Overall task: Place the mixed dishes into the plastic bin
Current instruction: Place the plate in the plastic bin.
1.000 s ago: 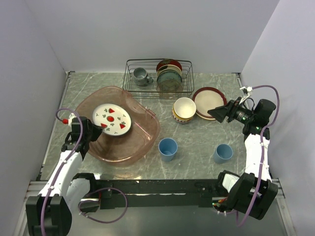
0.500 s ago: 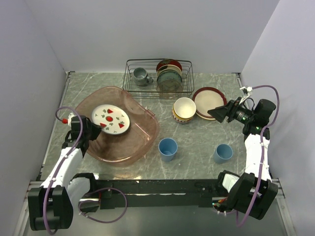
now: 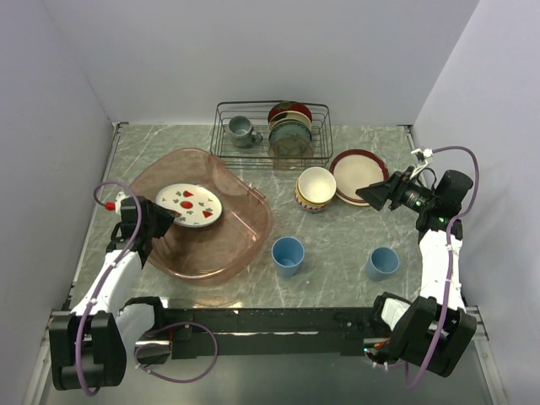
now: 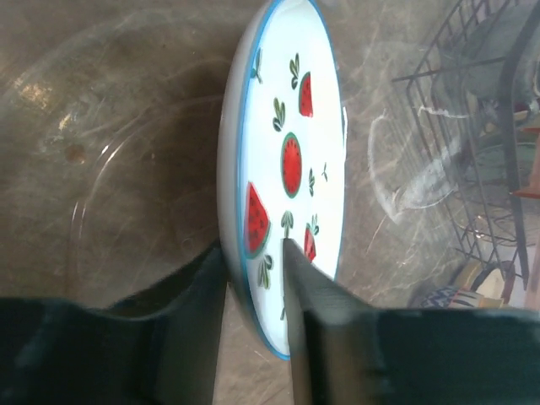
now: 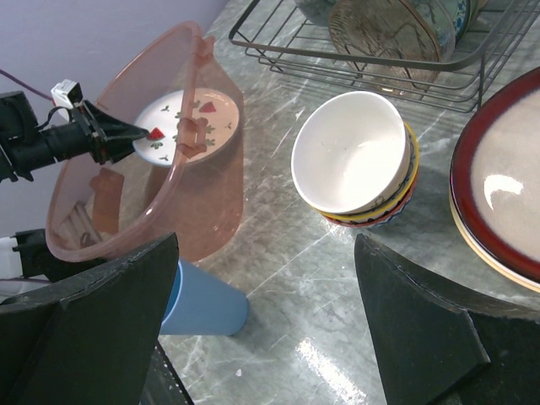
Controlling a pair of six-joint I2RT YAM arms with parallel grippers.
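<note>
Left wrist, left hand (image 4: 253, 257) opening around strawberry-print plate (image 4: 291, 160) rim, over plastic bin (image 4: 126, 169)

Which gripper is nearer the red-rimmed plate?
Right. The right gripper hovers open beside the red-rimmed plate; the left gripper is far left, letting go of the strawberry plate at the plastic bin.

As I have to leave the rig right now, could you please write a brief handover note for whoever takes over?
Left gripper: opening around the rim of the fruit-print plate, tilted inside the plastic bin; not fully released.
Right gripper: open, empty, beside the stack topped by the red-rimmed plate.
Done: nothing lies free in the bin.
Left: release this plate, then move that stack, the cream bowl nested in the patterned bowl, the left light-blue cup and the right light-blue cup, all on the table.
</note>
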